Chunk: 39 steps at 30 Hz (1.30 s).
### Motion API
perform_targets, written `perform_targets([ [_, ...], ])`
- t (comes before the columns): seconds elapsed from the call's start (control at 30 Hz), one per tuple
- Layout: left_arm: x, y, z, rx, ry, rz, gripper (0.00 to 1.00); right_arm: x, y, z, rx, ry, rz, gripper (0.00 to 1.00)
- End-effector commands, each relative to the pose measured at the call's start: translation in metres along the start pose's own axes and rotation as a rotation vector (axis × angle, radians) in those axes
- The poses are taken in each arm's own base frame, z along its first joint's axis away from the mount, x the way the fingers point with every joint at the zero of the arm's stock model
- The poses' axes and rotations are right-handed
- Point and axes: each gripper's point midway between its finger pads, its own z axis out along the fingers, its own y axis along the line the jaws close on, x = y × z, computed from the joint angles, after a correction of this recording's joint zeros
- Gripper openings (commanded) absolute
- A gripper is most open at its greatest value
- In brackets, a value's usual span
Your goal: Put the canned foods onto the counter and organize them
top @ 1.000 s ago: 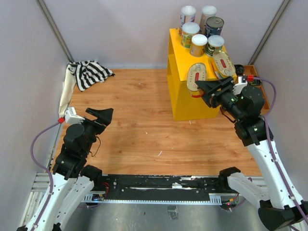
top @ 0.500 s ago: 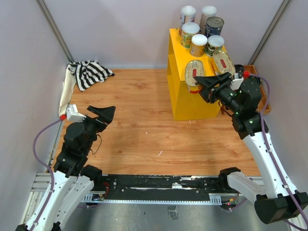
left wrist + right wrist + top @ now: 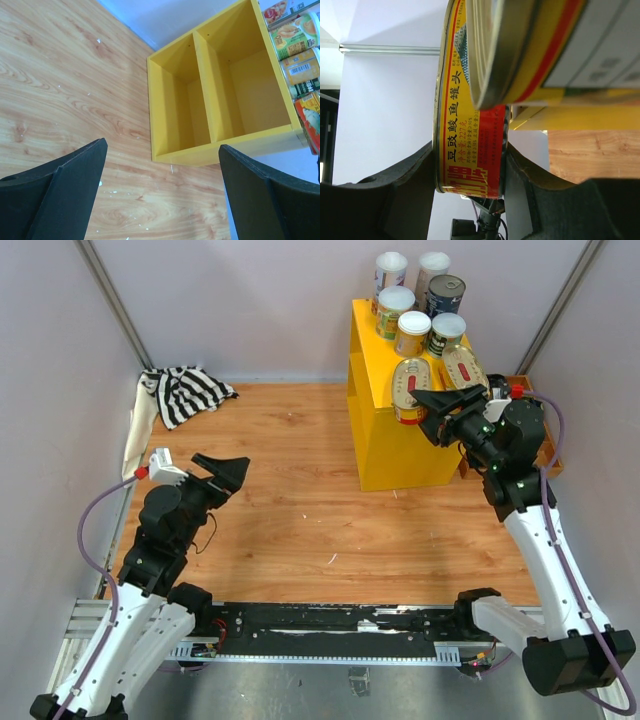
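Yellow can (image 3: 470,150) between right fingers (image 3: 390,200), partly hidden

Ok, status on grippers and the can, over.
Right gripper shut on flat oval yellow-and-red can, at front edge of tall yellow box counter. Left gripper open, empty, above wooden tabletop. Second oval can close alongside.

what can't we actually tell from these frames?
- Top external: whether the oval can touches the counter; the right tool covers its near end.
- Right wrist: the neighbouring can is cut off by the frame's top edge.
- Left wrist: the cans at the right edge are cropped, labels unreadable.
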Motion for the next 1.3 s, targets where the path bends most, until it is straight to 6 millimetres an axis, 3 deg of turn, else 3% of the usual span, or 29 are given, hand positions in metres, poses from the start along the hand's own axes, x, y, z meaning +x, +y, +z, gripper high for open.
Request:
perform_targets([
  [0.0, -0.017, -0.025, -0.003, 0.075, -0.034, 0.017, 0.98, -0.01, 0.03, -0.004, -0.101, -0.022, -0.016, 0.31],
  [0.3, -0.02, -0.035, 0.001, 0.1, -0.031, 0.032, 0.98, -0.013, 0.021, 0.003, -0.068, -0.017, -0.017, 0.56],
  [0.6, -0.023, -0.043, 0.001, 0.127, -0.034, 0.032, 0.98, -0.014, 0.019, 0.003, -0.057, -0.02, -0.029, 0.66],
  [1.0, -0.024, -0.047, -0.002, 0.144, -0.033, 0.026, 0.98, -0.014, 0.026, -0.005, -0.054, -0.034, -0.044, 0.64],
  [1.1, -0.025, -0.047, -0.003, 0.145, -0.036, 0.029, 0.98, -0.014, 0.022, -0.006, -0.044, -0.039, -0.042, 0.59],
  [1.27, -0.024, -0.048, -0.002, 0.146, -0.029, 0.032, 0.98, -0.016, 0.017, -0.008, -0.039, -0.059, -0.028, 0.4],
])
